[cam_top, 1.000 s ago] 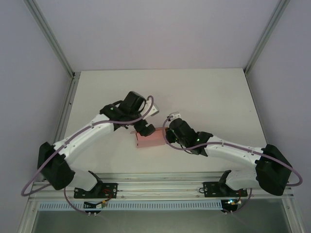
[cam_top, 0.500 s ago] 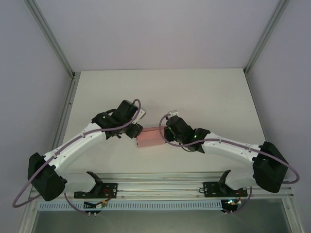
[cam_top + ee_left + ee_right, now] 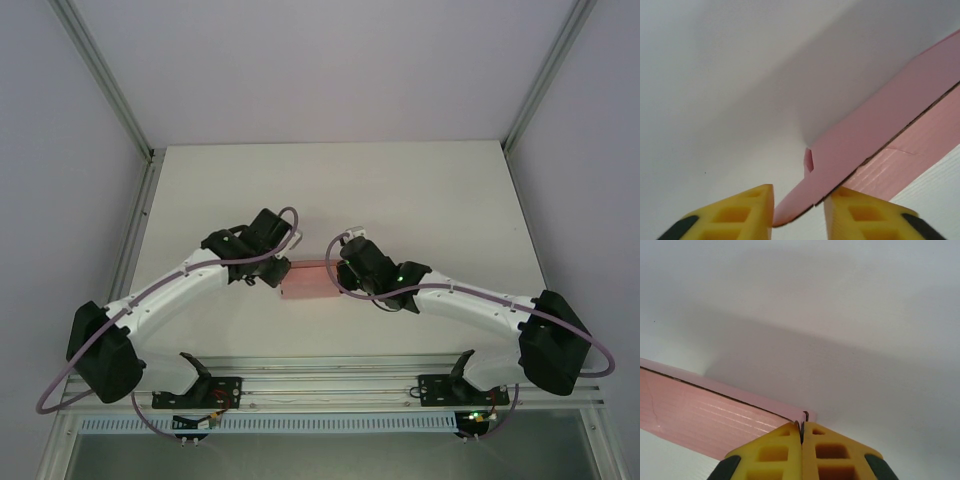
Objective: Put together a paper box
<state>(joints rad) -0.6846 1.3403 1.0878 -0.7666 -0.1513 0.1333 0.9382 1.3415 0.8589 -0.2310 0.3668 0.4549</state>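
The pink paper box (image 3: 311, 281) is held up above the white table between my two grippers. My left gripper (image 3: 279, 272) is at its left end. In the left wrist view a pink flap (image 3: 840, 165) runs slantwise through the left gripper (image 3: 799, 210); it touches the right finger (image 3: 865, 215), and the jaws still stand apart. My right gripper (image 3: 346, 272) is at the box's right end. In the right wrist view the right gripper (image 3: 801, 432) is shut, with a thin card edge of the paper box (image 3: 705, 410) pinched between its yellow fingertips.
The white table (image 3: 400, 190) stretches back to a pale rear wall, with aluminium posts (image 3: 115, 95) at both far corners. A metal rail (image 3: 330, 385) carrying the arm bases runs along the near edge.
My left arm came down from above the box to its left end and its jaws narrowed around the flap. The right gripper stayed shut and hardly moved.
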